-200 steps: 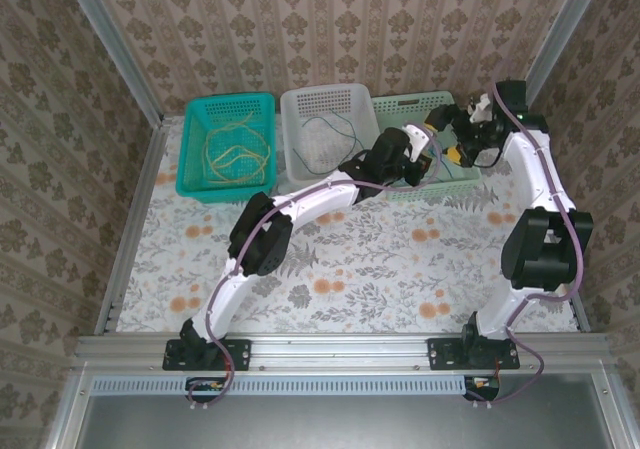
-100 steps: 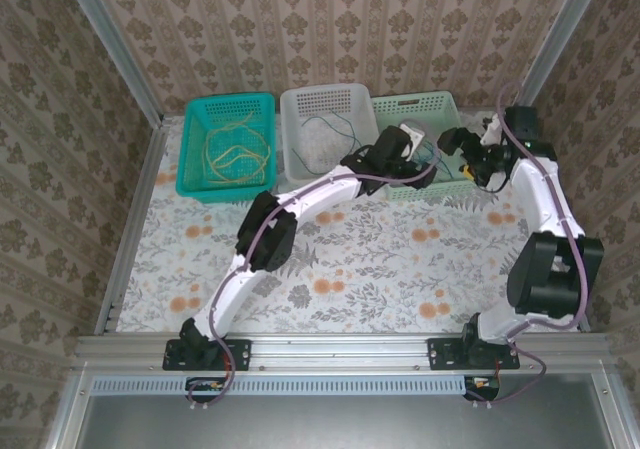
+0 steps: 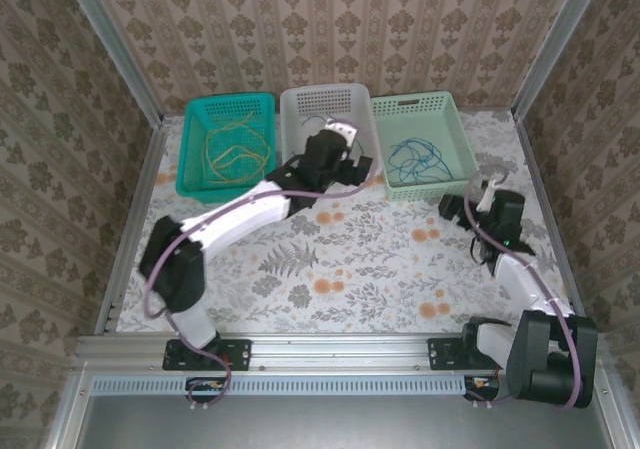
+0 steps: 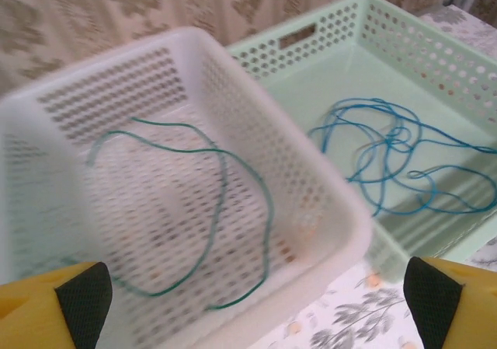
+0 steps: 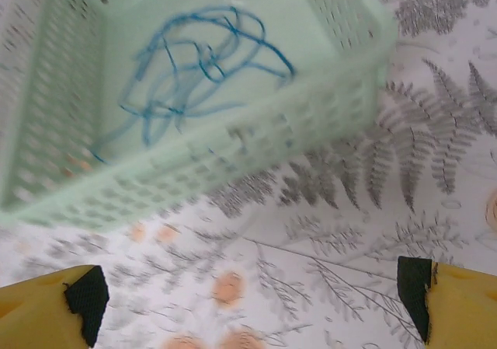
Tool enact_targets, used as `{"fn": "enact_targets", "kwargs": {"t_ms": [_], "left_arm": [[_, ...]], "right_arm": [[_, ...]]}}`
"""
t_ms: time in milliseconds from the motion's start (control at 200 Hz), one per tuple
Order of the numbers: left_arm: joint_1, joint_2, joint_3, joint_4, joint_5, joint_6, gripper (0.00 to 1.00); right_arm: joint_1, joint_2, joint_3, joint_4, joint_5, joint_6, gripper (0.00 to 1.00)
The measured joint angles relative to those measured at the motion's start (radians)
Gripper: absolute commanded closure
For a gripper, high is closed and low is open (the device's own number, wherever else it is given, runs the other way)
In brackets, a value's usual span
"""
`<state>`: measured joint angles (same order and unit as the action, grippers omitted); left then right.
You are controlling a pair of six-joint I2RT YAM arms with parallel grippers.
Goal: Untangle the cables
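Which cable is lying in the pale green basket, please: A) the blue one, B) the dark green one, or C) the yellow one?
A: the blue cable lies looped in the pale green basket; the yellow cable is in the teal basket and the dark green cable in the white basket.

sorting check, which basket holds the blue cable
The pale green plastic basket on the right, holding the blue cable; the white middle basket has a dark green cable, the teal one a yellow cable.

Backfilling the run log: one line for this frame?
yellow cable: teal basket | green cable: white basket | blue cable: light-green basket | left fingers: open, empty | right fingers: open, empty
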<state>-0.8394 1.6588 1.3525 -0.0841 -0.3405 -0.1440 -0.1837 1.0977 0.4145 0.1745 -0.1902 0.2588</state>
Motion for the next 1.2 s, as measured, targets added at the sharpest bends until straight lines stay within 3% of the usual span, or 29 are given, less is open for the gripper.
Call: {"fn": "enact_targets", "kwargs": {"t_ms": [80, 215, 340, 395, 530, 620, 850, 1065, 1200], "left_arm": [[0.021, -0.128, -0.12, 0.025, -0.043, 0.026, 0.0], [0.119, -0.349, -0.355, 0.047, -0.113, 0.041, 0.0], [0.282, -0.569, -0.616, 0.077, -0.164, 0.072, 0.0], [0.35, -0.66, -0.725, 0.106, -0.166, 0.096, 0.0], [0.547, -0.801, -0.958, 0.239, -0.109, 0.125, 0.0], [0.652, -0.75, -1.043, 0.344, -0.06, 0.132, 0.0], [0.796, -0.44, -1.091, 0.687, 0.095, 0.159, 0.0], [0.83, -0.161, -1.057, 0.97, 0.195, 0.158, 0.0], [0.83, -0.118, -1.053, 1.012, 0.224, 0.159, 0.0]], "right_arm": [[0.033, 0.03, -0.09, 0.138, 0.057, -0.03, 0.0], [0.085, 0.148, -0.087, 0.372, 0.145, -0.082, 0.0], [0.227, 0.367, -0.073, 0.632, 0.263, -0.173, 0.0], [0.275, 0.435, -0.073, 0.666, 0.304, -0.194, 0.0], [0.258, 0.448, -0.063, 0.68, 0.358, -0.208, 0.0], [0.246, 0.447, -0.053, 0.699, 0.379, -0.209, 0.0], [0.246, 0.447, -0.05, 0.706, 0.391, -0.211, 0.0], [0.245, 0.447, -0.05, 0.706, 0.393, -0.211, 0.0], [0.241, 0.447, -0.049, 0.706, 0.393, -0.211, 0.0]]}}
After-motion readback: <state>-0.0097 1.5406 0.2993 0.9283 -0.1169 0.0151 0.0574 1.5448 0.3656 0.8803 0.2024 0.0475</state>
